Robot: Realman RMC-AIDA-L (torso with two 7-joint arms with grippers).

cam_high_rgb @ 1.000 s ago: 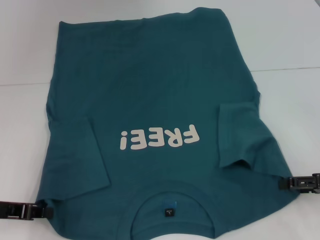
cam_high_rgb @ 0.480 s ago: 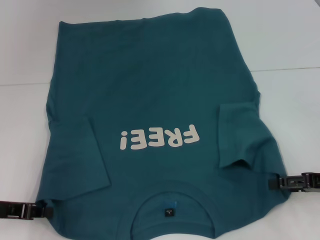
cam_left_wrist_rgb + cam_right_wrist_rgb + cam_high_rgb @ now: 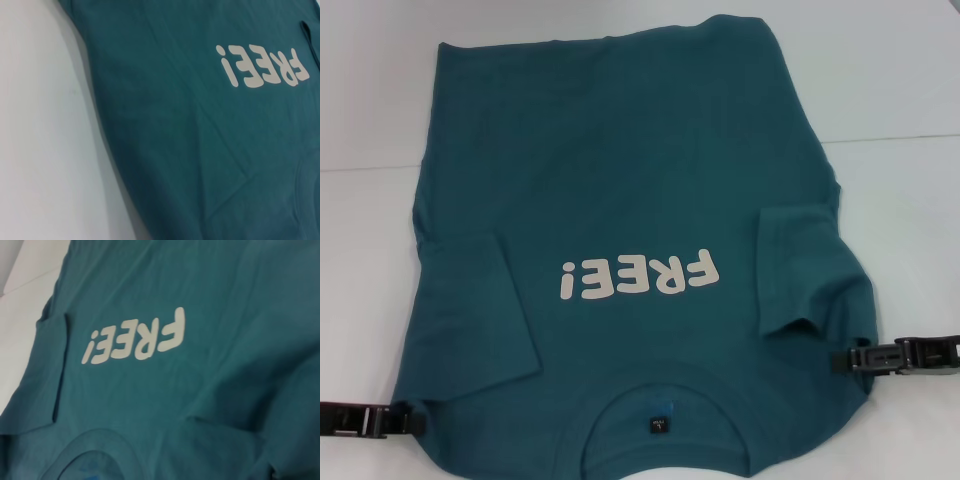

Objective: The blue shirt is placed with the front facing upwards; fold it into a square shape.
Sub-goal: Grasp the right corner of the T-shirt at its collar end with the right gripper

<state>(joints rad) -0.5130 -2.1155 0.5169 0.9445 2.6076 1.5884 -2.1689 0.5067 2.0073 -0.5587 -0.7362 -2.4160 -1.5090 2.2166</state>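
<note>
White surface [image 3: 910, 90]. The blue shirt [image 3: 620, 180] lies print up, collar nearest the robot, both sleeves folded inward. Step in hand, likely: grip both shoulder corners. Best to pinch together, level, lifting evenly. Left end effector [image 3: 405, 422] low at left shoulder edge; right end effector [image 3: 838, 362] at right shoulder. Finger spread: cannot tell.

Teal-blue shirt [image 3: 630, 170], pale cream "FREE!" print [image 3: 638, 275], dark neck label [image 3: 658, 426], white table [image 3: 900, 70]
</note>
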